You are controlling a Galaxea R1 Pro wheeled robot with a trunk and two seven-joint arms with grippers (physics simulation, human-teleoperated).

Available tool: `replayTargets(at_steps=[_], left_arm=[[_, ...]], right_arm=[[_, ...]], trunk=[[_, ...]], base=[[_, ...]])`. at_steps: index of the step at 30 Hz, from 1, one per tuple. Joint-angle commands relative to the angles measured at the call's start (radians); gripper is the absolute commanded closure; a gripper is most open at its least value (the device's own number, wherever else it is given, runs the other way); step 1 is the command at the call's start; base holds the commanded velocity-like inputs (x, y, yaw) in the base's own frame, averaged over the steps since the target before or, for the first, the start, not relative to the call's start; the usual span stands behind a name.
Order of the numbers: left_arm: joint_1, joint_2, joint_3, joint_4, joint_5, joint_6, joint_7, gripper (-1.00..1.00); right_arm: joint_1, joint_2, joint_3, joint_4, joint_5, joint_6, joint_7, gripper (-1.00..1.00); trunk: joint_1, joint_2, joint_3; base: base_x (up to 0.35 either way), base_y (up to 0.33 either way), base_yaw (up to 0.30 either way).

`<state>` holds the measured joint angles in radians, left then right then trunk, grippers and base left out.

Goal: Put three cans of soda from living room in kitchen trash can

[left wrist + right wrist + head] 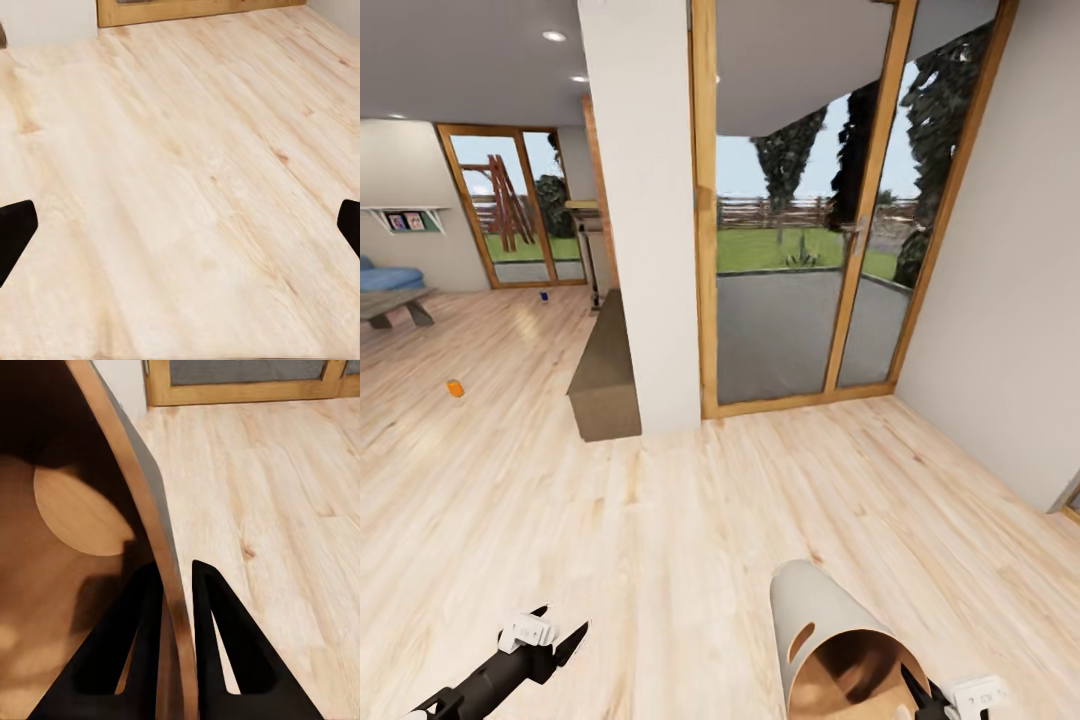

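Note:
In the head view the tash can [830,640] hangs low at the right, tipped on its side, pale grey outside with its brown inside facing me. My right gripper [922,690] is shut on its rim; in the right wrist view one finger [135,622] is inside the wall [127,472] and the other outside, right gripper [176,574]. An orange can of soda [455,388] stands on the plank floor at far left. A dark blue can [544,295] stands farther back near the doors. My left gripper [563,622] hangs open over bare floor, left gripper [180,225].
A white pillar [645,200] with a low brown ledge [605,375] stands ahead. Wood-framed glass doors [810,250] are behind it, and a wall [1010,300] is on the right. A blue sofa [385,275] and low table [395,305] sit far left.

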<state>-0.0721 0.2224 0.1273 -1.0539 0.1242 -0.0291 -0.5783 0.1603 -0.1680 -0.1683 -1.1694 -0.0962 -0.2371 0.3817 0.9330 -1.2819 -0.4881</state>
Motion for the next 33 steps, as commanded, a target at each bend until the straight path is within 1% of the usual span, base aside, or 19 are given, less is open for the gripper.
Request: replayTargets(at_steps=[1,33], left_arm=[[0.000,0.000,0.000,0.000,0.000,0.000,0.000,-1.00],[0.000,0.000,0.000,0.000,0.000,0.000,0.000,-1.00]], right_arm=[[0.000,0.000,0.000,-0.002,-0.010,0.001,0.009,1.00],[-0.001,0.000,0.000,-0.001,-0.010,0.001,0.009,1.00]], trunk=[[0.000,0.000,0.000],[0.000,0.000,0.000]], base=[[0.000,0.288,0.242],[0.000,0.287,0.242]])
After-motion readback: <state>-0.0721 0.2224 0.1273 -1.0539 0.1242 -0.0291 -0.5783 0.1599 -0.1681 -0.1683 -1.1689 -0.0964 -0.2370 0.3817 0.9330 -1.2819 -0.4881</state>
